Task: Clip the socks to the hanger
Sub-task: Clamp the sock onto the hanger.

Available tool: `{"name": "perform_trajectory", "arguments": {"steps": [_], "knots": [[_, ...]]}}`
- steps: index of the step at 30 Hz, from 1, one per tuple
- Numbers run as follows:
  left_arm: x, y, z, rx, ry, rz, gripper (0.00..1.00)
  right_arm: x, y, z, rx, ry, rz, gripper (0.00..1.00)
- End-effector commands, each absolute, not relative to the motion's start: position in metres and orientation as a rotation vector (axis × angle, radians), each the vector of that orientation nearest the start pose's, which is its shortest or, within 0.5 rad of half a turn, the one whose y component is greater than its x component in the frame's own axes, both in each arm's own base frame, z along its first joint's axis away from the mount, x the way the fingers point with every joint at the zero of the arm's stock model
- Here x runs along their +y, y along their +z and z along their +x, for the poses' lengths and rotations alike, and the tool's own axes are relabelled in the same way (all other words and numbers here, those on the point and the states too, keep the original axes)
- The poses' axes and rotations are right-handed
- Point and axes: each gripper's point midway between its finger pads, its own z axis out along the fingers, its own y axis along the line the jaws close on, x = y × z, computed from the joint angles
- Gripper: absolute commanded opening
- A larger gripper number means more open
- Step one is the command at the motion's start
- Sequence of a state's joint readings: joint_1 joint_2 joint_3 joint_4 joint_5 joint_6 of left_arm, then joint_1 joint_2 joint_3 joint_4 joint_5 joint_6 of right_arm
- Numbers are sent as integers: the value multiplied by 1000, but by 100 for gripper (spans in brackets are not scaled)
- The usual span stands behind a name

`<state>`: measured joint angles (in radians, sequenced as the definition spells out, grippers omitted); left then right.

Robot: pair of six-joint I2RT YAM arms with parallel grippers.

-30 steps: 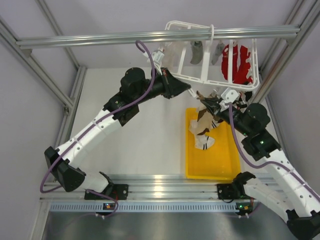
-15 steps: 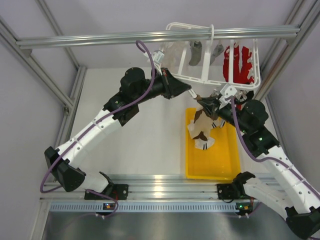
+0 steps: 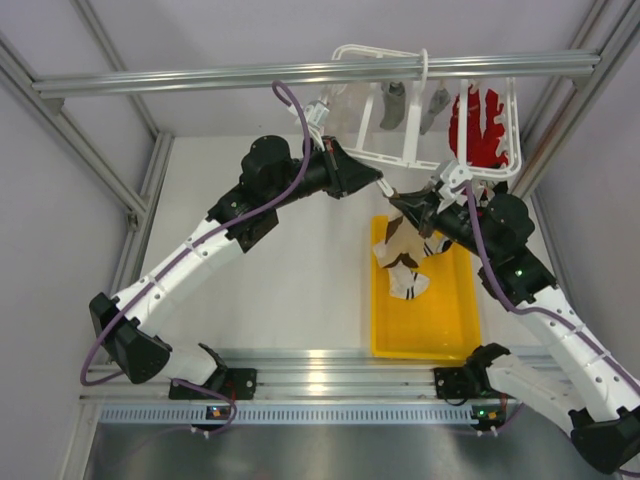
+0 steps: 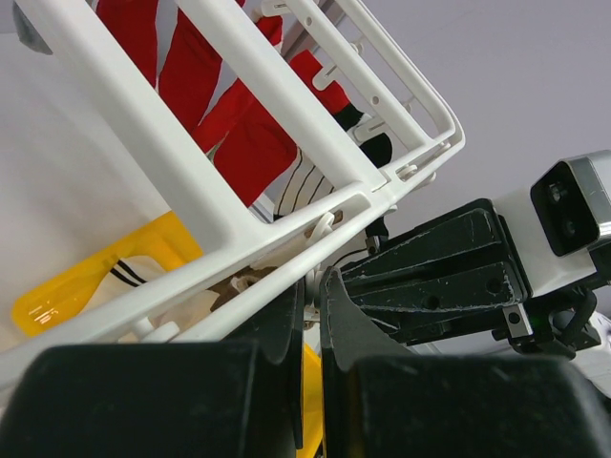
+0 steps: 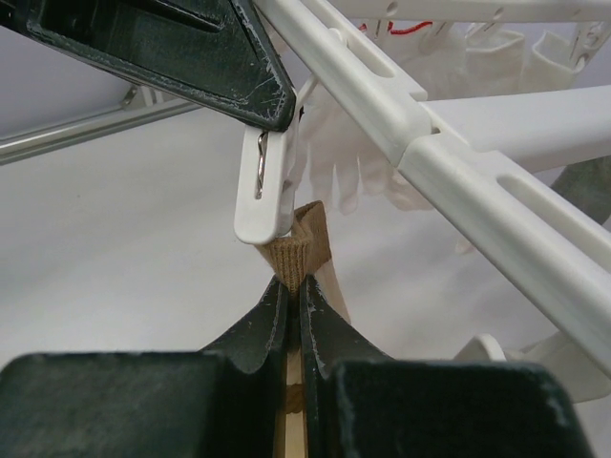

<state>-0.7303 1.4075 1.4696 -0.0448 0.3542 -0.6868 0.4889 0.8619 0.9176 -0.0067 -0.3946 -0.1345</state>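
Observation:
The white hanger (image 3: 410,155) hangs from the top rail. My left gripper (image 3: 381,184) is shut on the top of a white clip (image 5: 270,186) at its near edge; in the left wrist view (image 4: 312,286) the jaws pinch white plastic. My right gripper (image 3: 400,205) is shut on the tan cuff of a cream-and-brown sock (image 3: 403,250) that dangles over the tray. In the right wrist view (image 5: 294,286) the cuff (image 5: 304,250) touches the clip's lower end. I cannot tell whether the clip grips it.
A yellow tray (image 3: 440,320) lies below with another sock (image 3: 412,286) in it. A red garment (image 3: 478,125) and two grey items (image 3: 392,105) hang from the hanger's far side. Frame posts stand at right and left.
My right gripper has moved to the left with the sock, bringing the cuff up to the clip. The hanger has swung slightly. The left arm has held still.

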Motion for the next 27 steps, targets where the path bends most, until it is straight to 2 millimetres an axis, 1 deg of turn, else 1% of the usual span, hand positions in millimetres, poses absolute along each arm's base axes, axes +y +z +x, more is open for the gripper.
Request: {"name": "perform_trajectory", "arguments": {"steps": [1, 5, 10, 19, 23, 27], "knots": [[-365, 431, 266, 1658, -1416, 384, 0, 215, 398, 252, 1240, 626, -754, 0], [-365, 431, 265, 1659, -1420, 389, 0, 217, 397, 254, 1258, 635, -754, 0], [-365, 430, 267, 1660, -1409, 387, 0, 220, 404, 251, 1246, 668, -746, 0], [-366, 430, 268, 1658, -1409, 389, 0, 223, 410, 249, 1236, 695, -748, 0], [-366, 430, 267, 1660, -1414, 387, 0, 225, 409, 250, 1237, 701, -752, 0], [-366, 430, 267, 1659, -1413, 388, 5, 225, 412, 250, 1231, 702, -750, 0]]}}
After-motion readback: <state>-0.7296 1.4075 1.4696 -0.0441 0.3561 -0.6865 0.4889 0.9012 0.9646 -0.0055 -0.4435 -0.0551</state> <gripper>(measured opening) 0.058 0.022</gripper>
